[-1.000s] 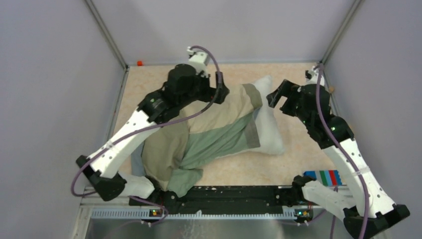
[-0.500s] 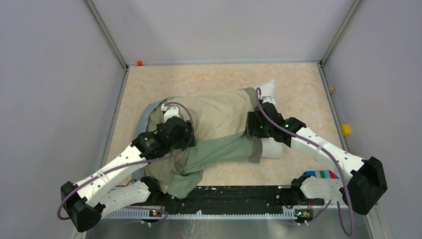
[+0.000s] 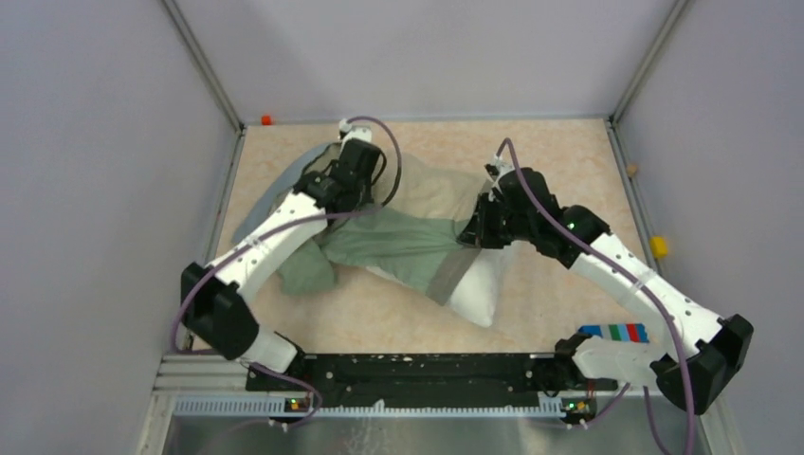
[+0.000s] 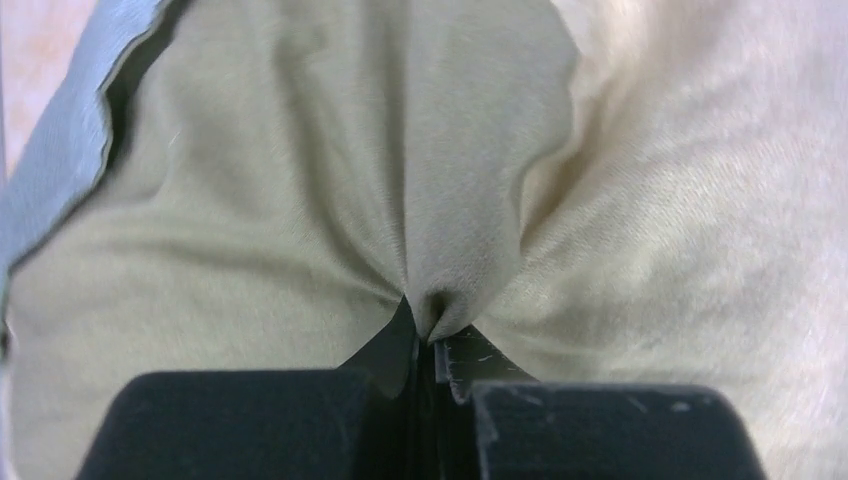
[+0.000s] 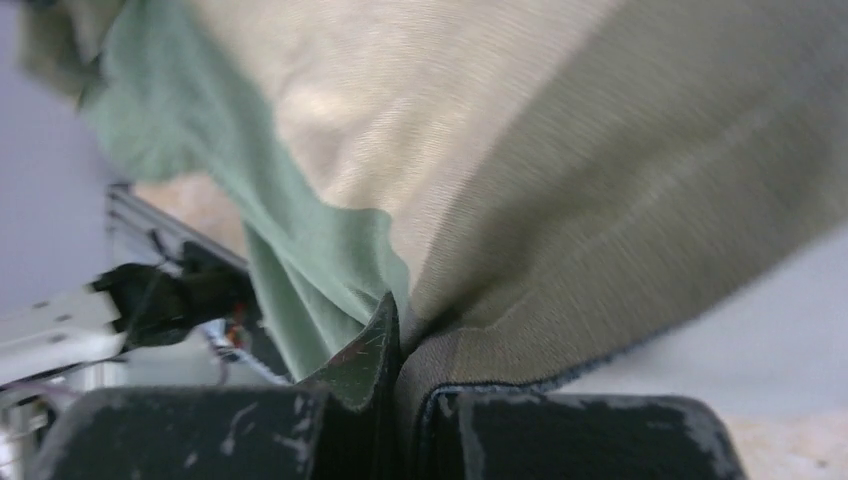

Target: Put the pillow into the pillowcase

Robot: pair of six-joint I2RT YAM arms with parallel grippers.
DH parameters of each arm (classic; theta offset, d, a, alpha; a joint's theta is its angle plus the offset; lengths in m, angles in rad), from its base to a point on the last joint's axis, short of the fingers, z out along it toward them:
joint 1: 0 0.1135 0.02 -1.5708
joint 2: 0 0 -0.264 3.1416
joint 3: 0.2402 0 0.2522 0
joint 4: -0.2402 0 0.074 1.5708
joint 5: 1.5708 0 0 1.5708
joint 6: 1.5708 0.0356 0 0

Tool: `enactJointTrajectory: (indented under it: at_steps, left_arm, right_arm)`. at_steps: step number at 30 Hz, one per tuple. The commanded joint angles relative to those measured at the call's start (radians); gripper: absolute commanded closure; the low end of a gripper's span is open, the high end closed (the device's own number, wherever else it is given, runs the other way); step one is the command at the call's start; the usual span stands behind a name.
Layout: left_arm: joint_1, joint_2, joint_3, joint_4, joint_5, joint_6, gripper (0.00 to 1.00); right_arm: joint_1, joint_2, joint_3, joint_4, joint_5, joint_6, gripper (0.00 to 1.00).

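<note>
Across the beige speckled table (image 3: 559, 156), a thin wrinkled grey-green cloth pillowcase (image 3: 403, 242) is lying over a plump white rectangular pillow (image 3: 479, 289), whose near end is sticking out. The left gripper (image 4: 425, 345), arm reaching far-left, is pinching a pillowcase fold, jaws closed. The right gripper (image 5: 395, 350), arm extending diagonally inward, is clamping the pillowcase hem.
</note>
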Motion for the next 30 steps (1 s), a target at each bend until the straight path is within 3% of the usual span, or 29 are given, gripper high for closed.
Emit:
enactJointTrajectory:
  at_steps: [1, 3, 6, 8, 10, 11, 14, 18, 23, 30]
  left_arm:
    - [0.035, 0.150, 0.192, 0.178, 0.225, 0.160, 0.99]
    - [0.037, 0.185, 0.234, 0.159, 0.258, 0.150, 0.86]
    - [0.038, 0.165, 0.228, 0.165, 0.302, 0.137, 0.49]
    - [0.041, 0.139, 0.212, 0.165, 0.323, 0.139, 0.28]
    - [0.054, 0.119, 0.201, 0.149, 0.352, 0.138, 0.11]
    - [0.062, 0.110, 0.194, 0.143, 0.370, 0.133, 0.07]
    - [0.097, 0.089, 0.167, 0.138, 0.413, 0.123, 0.01]
    - [0.144, 0.061, 0.144, 0.131, 0.462, 0.115, 0.01]
    - [0.191, 0.017, 0.155, 0.109, 0.483, 0.106, 0.01]
    - [0.215, -0.028, 0.170, 0.085, 0.483, 0.096, 0.01]
  right_arm:
    - [0.024, -0.056, 0.149, 0.086, -0.151, 0.121, 1.00]
    - [0.024, -0.041, 0.165, 0.045, -0.067, 0.114, 1.00]
    - [0.024, -0.021, 0.113, -0.006, 0.053, 0.072, 1.00]
    - [0.032, -0.028, 0.054, -0.019, 0.102, 0.052, 0.71]
    - [0.063, -0.045, 0.023, -0.047, 0.208, 0.039, 0.24]
    - [0.088, -0.058, 0.021, -0.068, 0.259, 0.033, 0.18]
    - [0.170, -0.100, 0.062, -0.135, 0.428, 0.018, 0.15]
    - [0.321, -0.084, 0.188, -0.196, 0.605, -0.050, 0.14]
    - [0.494, 0.080, 0.348, -0.295, 0.835, -0.155, 0.14]
    - [0.667, 0.381, 0.441, -0.198, 0.892, -0.380, 0.09]
